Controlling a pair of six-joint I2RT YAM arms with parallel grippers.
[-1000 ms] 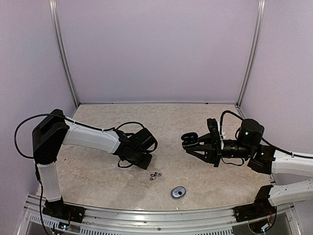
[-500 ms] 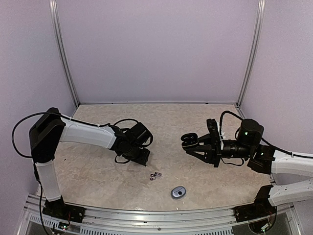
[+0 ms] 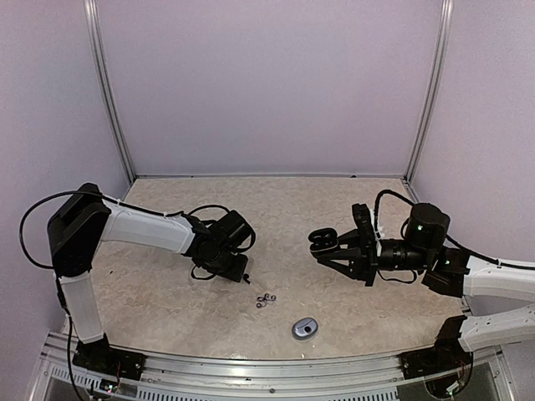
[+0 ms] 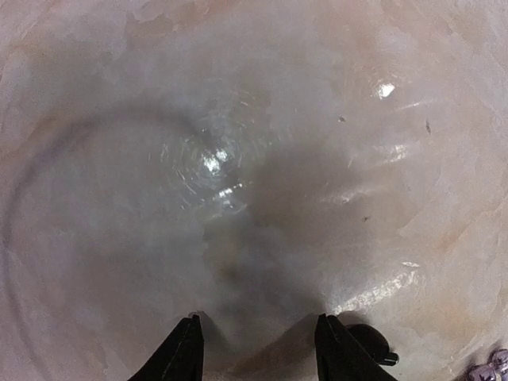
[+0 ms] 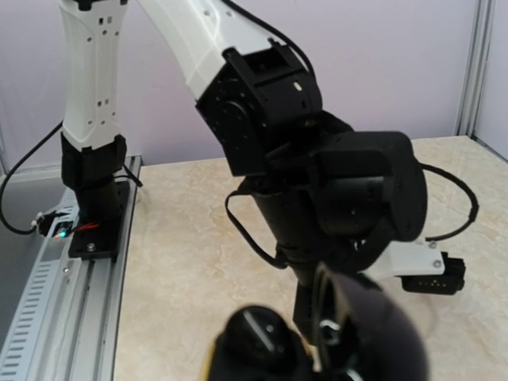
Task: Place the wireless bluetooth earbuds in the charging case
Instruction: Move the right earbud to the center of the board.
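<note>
Though the small trinket is purplish, the earbud's (image 4: 369, 343) black.

A small purplish trinket lies on the table, with a glossy black bud (image 4: 369, 343) near it. The black case (image 3: 322, 237) is open, raised in the right gripper (image 3: 328, 247). A grey oval case (image 3: 305, 327) lies flat nearby.

Earbud (image 3: 266, 299) on table (image 3: 167, 305) near left hand (image 3: 242, 274), charging case (image 3: 320, 236) in right hand (image 3: 336, 249), to its right

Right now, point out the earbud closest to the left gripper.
The glossy black earbud, right beside a fingertip of the left gripper; the small purplish trinket lies farther off.
</note>
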